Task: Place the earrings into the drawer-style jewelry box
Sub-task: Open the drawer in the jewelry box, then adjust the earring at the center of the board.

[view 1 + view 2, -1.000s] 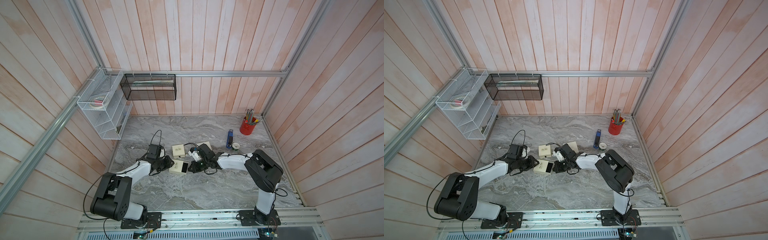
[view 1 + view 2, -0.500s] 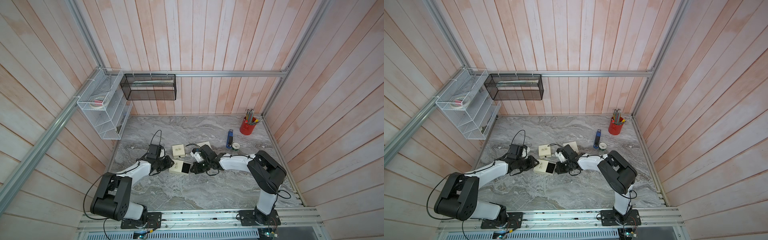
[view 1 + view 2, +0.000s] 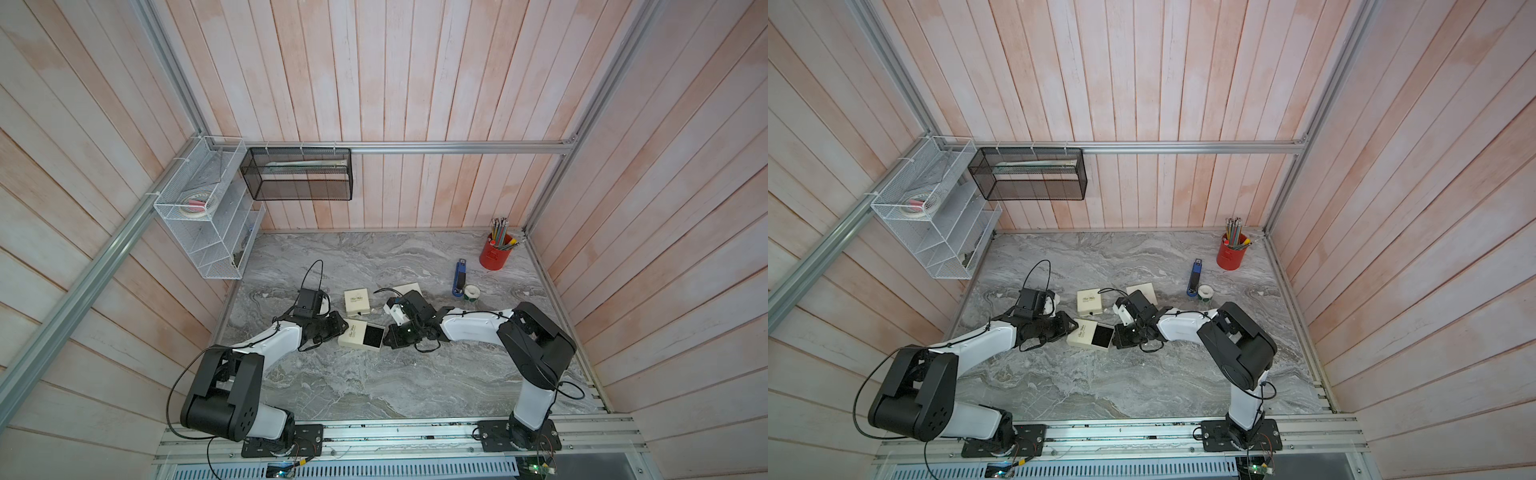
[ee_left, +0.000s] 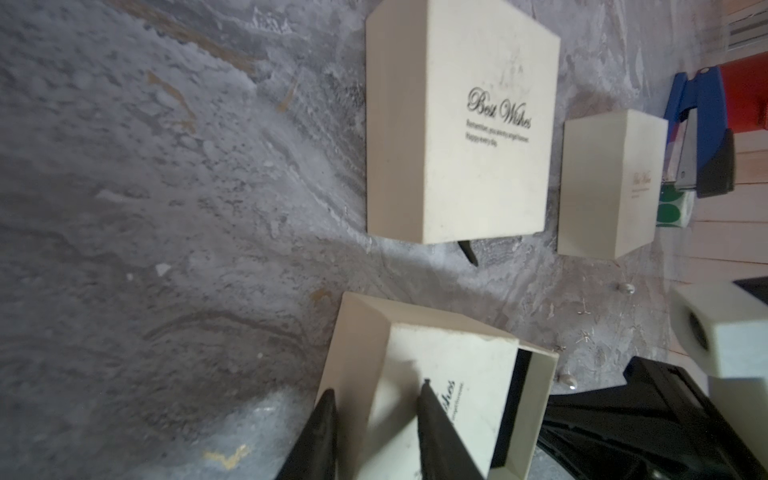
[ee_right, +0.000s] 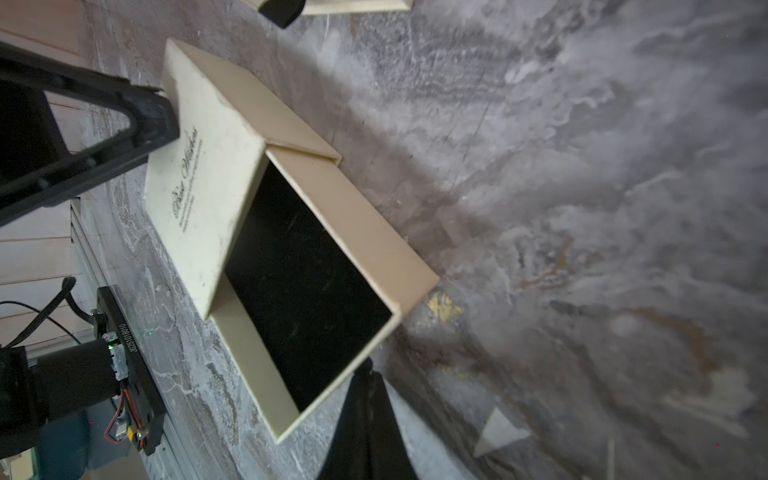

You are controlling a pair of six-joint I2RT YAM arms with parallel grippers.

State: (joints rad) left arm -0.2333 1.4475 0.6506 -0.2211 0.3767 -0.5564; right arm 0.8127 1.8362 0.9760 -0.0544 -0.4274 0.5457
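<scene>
The drawer-style jewelry box (image 3: pixel 351 332) is a cream sleeve printed "Best Wishes". Its black-lined drawer (image 3: pixel 372 336) is slid out toward the right arm and is empty in the right wrist view (image 5: pixel 303 286). My left gripper (image 4: pixel 376 395) is shut on the sleeve's far end, one finger on the top face and one on the side wall. My right gripper (image 5: pixel 368 372) is shut, its tips against the drawer's front wall (image 5: pixel 365 353). Small pearl earrings (image 4: pixel 566 379) lie loose on the marble beside the drawer. Another earring (image 4: pixel 625 286) lies farther off.
Two closed cream boxes (image 3: pixel 357 302) (image 3: pixel 409 288) sit just behind the grippers. A blue stapler (image 3: pixel 458 277), tape roll (image 3: pixel 471 293) and red pencil cup (image 3: pixel 495 256) stand at the back right. A white wire rack (image 3: pixel 208 224) and black mesh basket (image 3: pixel 299 174) hang on the walls.
The right gripper has shifted slightly to the right and more of the drawer's black lining shows. The left arm has stayed still on the sleeve.
</scene>
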